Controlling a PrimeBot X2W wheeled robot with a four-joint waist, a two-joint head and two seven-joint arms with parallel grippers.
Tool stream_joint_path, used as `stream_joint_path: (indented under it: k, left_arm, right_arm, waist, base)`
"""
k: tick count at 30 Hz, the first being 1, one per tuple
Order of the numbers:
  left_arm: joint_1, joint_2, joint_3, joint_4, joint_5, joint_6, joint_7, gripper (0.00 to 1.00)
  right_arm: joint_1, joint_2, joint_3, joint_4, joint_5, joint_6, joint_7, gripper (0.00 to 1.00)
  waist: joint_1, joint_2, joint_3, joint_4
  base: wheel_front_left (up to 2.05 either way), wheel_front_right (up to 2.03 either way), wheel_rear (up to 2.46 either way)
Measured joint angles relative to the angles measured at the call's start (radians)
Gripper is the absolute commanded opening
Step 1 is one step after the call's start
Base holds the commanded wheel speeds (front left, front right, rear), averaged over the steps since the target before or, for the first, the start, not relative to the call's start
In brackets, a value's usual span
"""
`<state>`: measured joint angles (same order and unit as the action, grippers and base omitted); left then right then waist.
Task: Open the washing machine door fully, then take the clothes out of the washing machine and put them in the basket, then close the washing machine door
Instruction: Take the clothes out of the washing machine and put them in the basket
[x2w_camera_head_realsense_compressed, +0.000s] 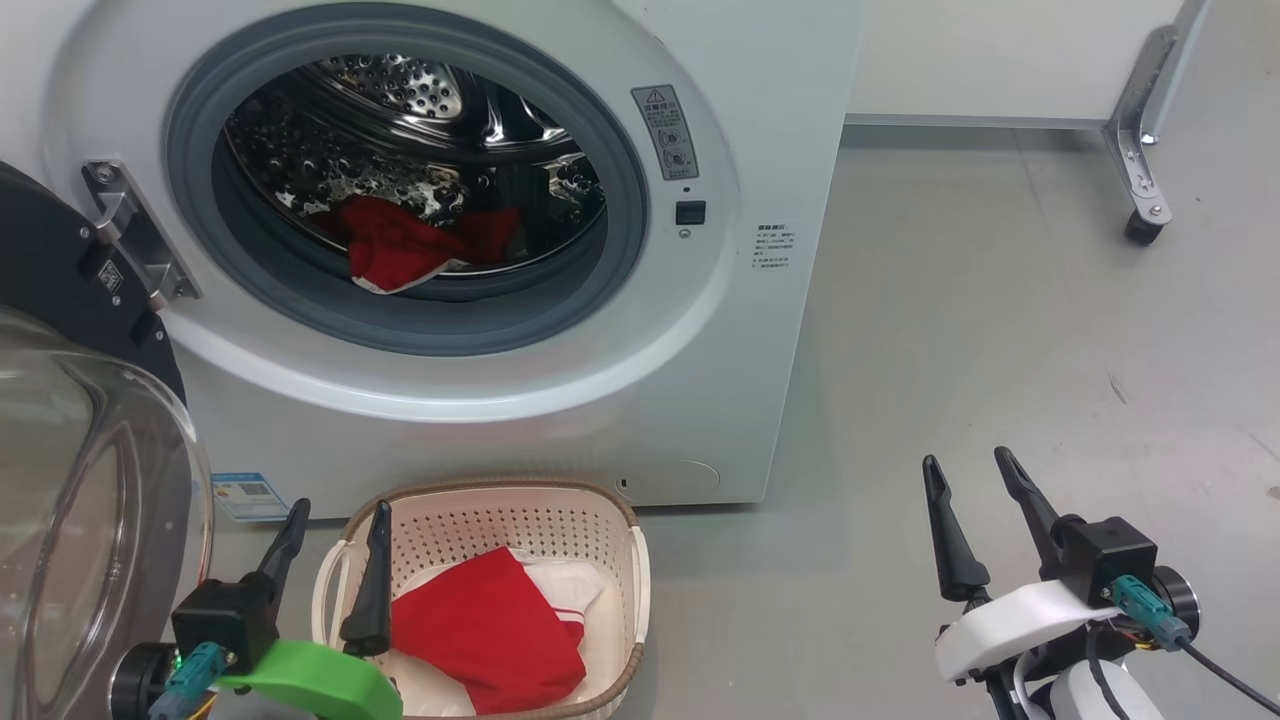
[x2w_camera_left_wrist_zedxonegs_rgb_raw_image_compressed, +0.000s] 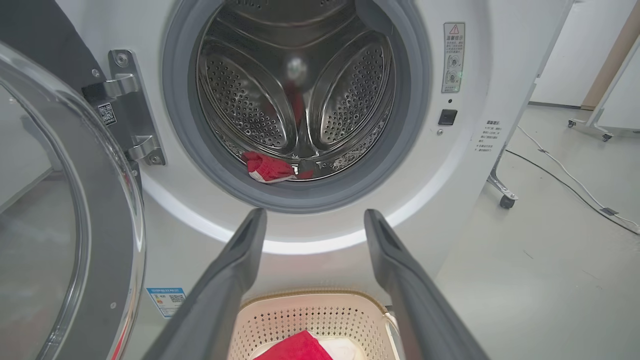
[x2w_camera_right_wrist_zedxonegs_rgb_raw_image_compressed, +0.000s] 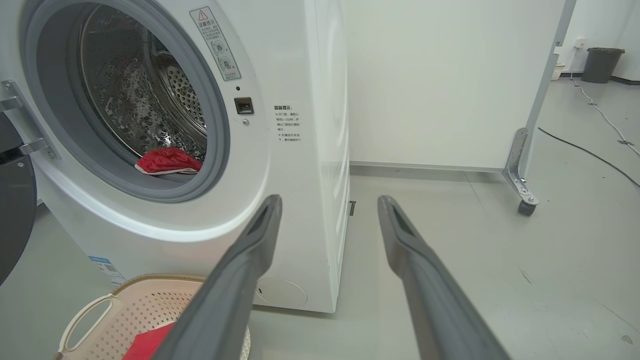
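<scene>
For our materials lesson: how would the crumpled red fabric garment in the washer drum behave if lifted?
The crumpled red fabric garment lies in soft folds, so probably floppy, apt to drape. It looks small and thin, so likely light.

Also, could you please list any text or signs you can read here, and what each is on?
Grey label on the washing machine: red warning triangle, characters unreadable.
Printed text: heading seems "温馨提示", rest unreadable.
Blue label: blurred.
QR sticker by hinge: no words.

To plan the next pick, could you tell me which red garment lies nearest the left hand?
The red-and-white fabric garment in the cream perforated plastic basket, right beside the left hand; the other red garment lies up in the steel drum.
</scene>
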<state>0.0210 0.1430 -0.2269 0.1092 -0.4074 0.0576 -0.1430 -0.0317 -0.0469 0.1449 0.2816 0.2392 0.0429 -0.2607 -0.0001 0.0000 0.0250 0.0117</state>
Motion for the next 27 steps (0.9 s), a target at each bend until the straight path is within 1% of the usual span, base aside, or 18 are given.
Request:
stream_joint_path:
  k: [8, 17, 22, 27]
  left_arm:
    - [0.002, 0.007, 0.003, -0.056, 0.0, 0.008, 0.019, 1.0]
    - [-0.009, 0.017, 0.008, -0.085, -0.002, 0.008, 0.055, 1.0]
    - [-0.095, 0.031, 0.026, -0.075, -0.006, -0.002, 0.064, 1.0]
    - [-0.169, 0.036, 0.034, -0.025, -0.014, -0.009, 0.09, 1.0]
  right_arm:
    - [-0.001, 0.001, 0.0, -0.02, -0.005, 0.0, 0.0, 1.0]
    - [-0.019, 0.001, 0.008, -0.062, -0.015, 0.0, 0.0, 1.0]
    - [-0.061, 0.001, 0.023, -0.089, -0.032, 0.0, 0.0, 1.0]
    - [-0.094, 0.001, 0.038, -0.107, -0.032, 0.008, 0.0, 1.0]
  waist:
    - [0.0, 0.0, 0.021, -0.003]
    - [0.0, 0.0, 0.095, -0.014]
    - [0.0, 0.0, 0.168, -0.028]
    - [0.0, 0.0, 0.234, -0.047]
  base:
    - [0.0, 0.0, 0.0]
    - [0.0, 0.0, 0.0]
    - [0.0, 0.0, 0.0]
    - [0.0, 0.0, 0.0]
